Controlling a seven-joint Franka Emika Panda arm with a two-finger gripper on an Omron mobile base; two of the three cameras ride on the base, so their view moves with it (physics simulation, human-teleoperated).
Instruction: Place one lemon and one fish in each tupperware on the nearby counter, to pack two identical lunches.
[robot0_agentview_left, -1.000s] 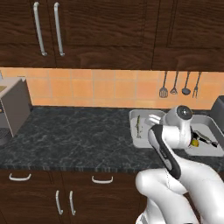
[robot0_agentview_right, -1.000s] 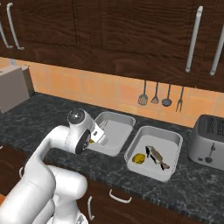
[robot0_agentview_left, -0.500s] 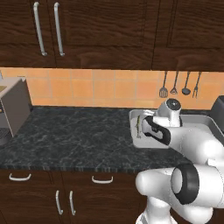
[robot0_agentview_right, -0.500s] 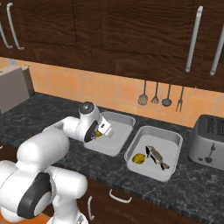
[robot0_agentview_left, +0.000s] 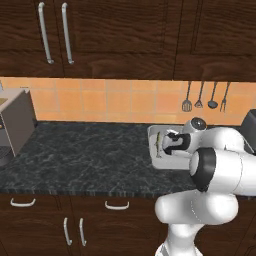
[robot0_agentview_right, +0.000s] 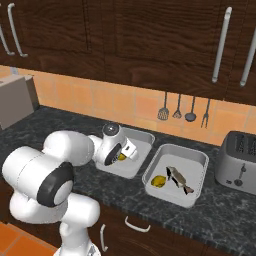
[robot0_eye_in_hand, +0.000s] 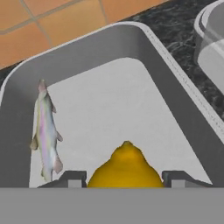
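My gripper (robot0_eye_in_hand: 126, 179) hangs low inside the left tupperware (robot0_eye_in_hand: 100, 52), shut on a yellow lemon (robot0_eye_in_hand: 126, 168) that fills the gap between the fingertips. A slender silvery fish (robot0_eye_in_hand: 47, 133) lies along that tray's left wall. In the right base view the gripper (robot0_agentview_right: 122, 155) and its lemon (robot0_agentview_right: 121, 157) sit over the left tupperware (robot0_agentview_right: 142, 145). The right tupperware (robot0_agentview_right: 192, 167) holds another lemon (robot0_agentview_right: 159, 181) and a fish (robot0_agentview_right: 179, 179). In the left base view the gripper (robot0_agentview_left: 172, 145) is beside the fish (robot0_agentview_left: 159, 144) in the tray (robot0_agentview_left: 165, 165).
A steel toaster (robot0_agentview_right: 239, 160) stands right of the trays on the marbled counter (robot0_agentview_right: 60, 122). Utensils (robot0_agentview_right: 182, 105) hang on the tiled wall behind. A boxy appliance (robot0_agentview_left: 15, 122) stands at the counter's far left. Wide bare counter (robot0_agentview_left: 85, 150) lies left of the trays.
The arm has lowered the gripper, with the lemon, into the left tupperware. The trays and fish have stayed put.
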